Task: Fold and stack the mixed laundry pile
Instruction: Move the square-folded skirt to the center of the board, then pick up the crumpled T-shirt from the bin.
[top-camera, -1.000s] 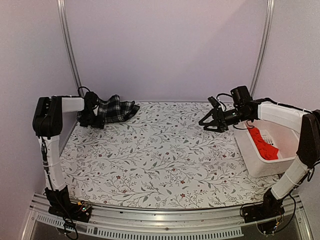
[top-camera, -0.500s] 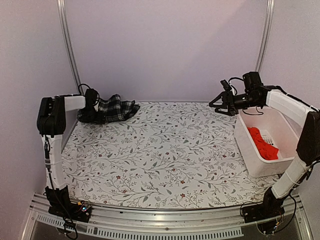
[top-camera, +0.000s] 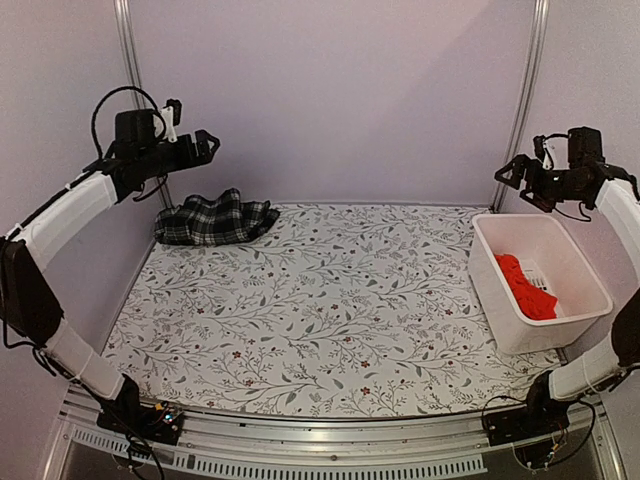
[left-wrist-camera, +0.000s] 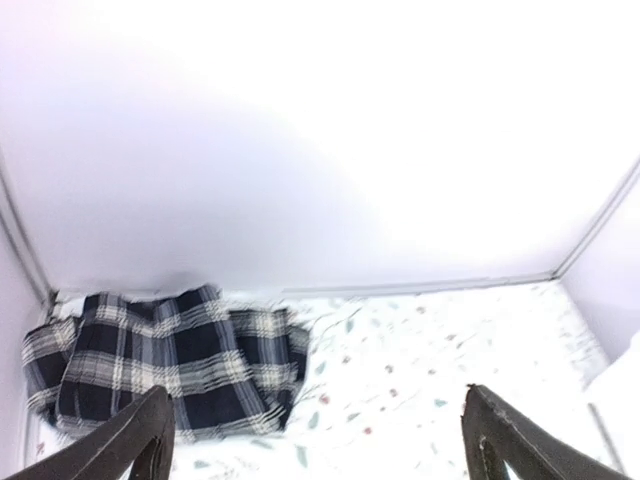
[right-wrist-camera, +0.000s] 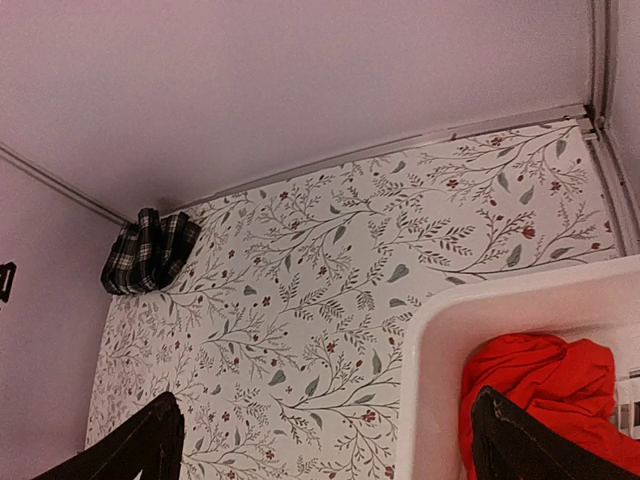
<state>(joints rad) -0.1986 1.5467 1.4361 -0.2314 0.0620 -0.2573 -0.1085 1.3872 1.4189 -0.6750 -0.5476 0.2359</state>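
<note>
The black-and-white plaid garment (top-camera: 216, 220) lies folded at the table's back left corner; it also shows in the left wrist view (left-wrist-camera: 170, 360) and small in the right wrist view (right-wrist-camera: 148, 250). The red shirt (top-camera: 524, 285) lies crumpled inside the white basket (top-camera: 500, 320), also seen in the right wrist view (right-wrist-camera: 545, 385). My left gripper (top-camera: 207, 143) is raised high above the plaid garment, open and empty. My right gripper (top-camera: 512, 172) is raised above the basket's far end, open and empty.
The floral table cover (top-camera: 320, 300) spans the table. The white basket (right-wrist-camera: 430, 400) stands at the right side. Purple walls and metal corner rails (top-camera: 130, 60) close in the back and sides.
My left gripper rose high above the plaid garment. My right gripper moved right and up, from over the table to above the basket's far end.
</note>
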